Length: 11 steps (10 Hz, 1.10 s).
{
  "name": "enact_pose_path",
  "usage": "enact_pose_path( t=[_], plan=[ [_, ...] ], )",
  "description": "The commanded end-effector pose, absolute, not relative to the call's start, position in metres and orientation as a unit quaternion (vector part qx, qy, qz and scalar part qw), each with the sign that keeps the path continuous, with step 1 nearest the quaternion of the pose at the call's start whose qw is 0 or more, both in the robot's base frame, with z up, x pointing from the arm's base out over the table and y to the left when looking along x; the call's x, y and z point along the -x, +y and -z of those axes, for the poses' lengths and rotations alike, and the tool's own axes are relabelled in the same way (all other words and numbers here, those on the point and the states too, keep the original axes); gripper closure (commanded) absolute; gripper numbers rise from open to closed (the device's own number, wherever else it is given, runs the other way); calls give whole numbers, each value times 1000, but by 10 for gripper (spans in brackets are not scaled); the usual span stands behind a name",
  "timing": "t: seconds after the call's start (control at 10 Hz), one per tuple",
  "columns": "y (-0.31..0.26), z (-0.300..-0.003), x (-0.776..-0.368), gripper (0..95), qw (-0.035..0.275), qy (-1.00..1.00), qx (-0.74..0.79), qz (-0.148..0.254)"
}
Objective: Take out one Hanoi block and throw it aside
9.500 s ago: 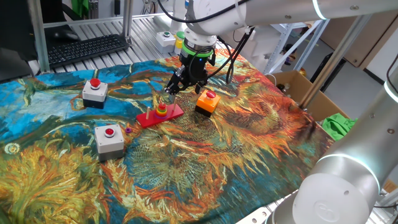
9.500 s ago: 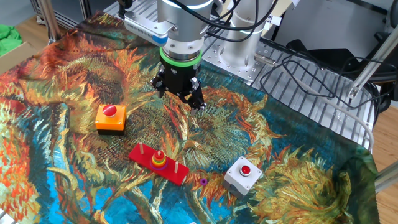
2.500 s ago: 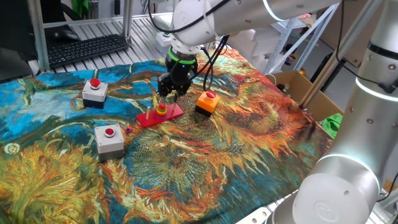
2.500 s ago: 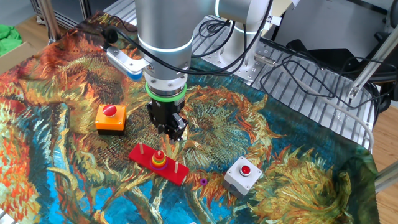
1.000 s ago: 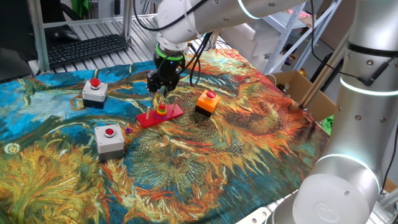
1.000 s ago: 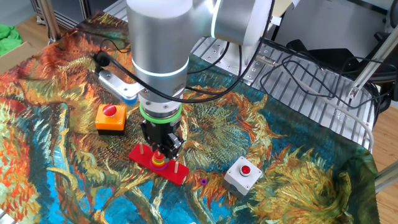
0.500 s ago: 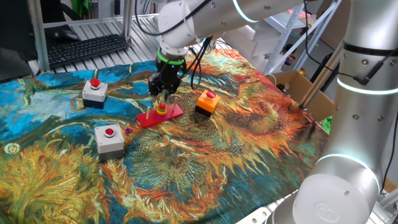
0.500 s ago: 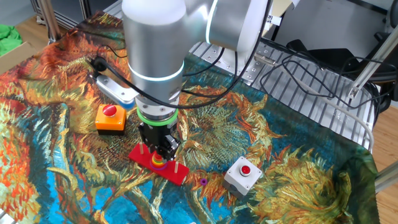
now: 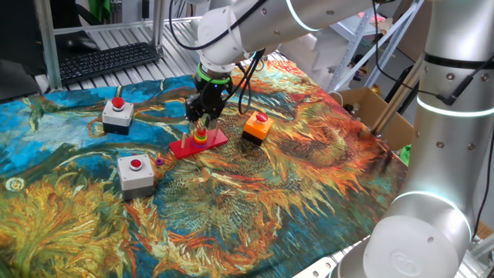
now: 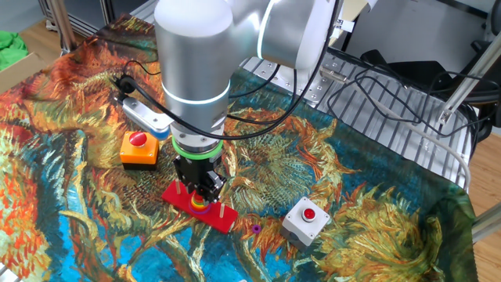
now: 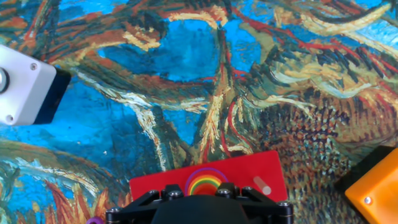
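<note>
The Hanoi tower is a red base (image 9: 217, 140) with three pegs and a small stack of coloured rings (image 9: 199, 137) on the middle peg. It also shows in the other fixed view (image 10: 225, 218), partly behind the hand. In the hand view the rings (image 11: 206, 180) sit on the red base (image 11: 155, 185) straight below the hand. My gripper (image 9: 200, 123) (image 10: 198, 193) hangs right over the ring stack, fingers spread on either side of it. The jaws stand apart and hold nothing. The fingertips are hidden in the hand view (image 11: 199, 198).
An orange button box (image 9: 257, 127) (image 10: 138, 148) (image 11: 373, 186) stands close beside the base. Two grey button boxes (image 9: 117, 113) (image 9: 136, 173) (image 10: 305, 220) stand on the painted cloth. A tiny purple piece (image 10: 256, 229) lies near the base. A cardboard box (image 9: 370, 108) sits off the table's edge.
My gripper has come from behind the tower to over the ring stack and has sunk a little lower onto it in the last half second. The rings have not moved.
</note>
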<state>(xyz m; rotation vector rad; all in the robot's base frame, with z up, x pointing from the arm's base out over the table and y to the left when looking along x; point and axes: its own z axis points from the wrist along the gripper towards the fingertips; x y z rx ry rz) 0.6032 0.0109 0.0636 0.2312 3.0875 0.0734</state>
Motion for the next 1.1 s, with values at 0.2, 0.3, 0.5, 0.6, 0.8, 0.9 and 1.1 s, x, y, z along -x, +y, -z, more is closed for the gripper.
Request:
enact_pose_path(
  t=[0.2,0.3,0.5,0.6,0.8,0.9,1.1],
  plan=[
    [10,-62,-602,570,23,997,-75,-23],
    [11,-61,-600,570,24,997,-76,-23],
    [11,-59,-597,570,24,996,-77,-23],
    [11,-59,-597,570,25,996,-77,-22],
    [11,-59,-597,570,24,997,-76,-22],
    [11,-59,-597,760,24,997,-74,-22],
    [11,-59,-597,760,24,997,-72,-21]
  ],
)
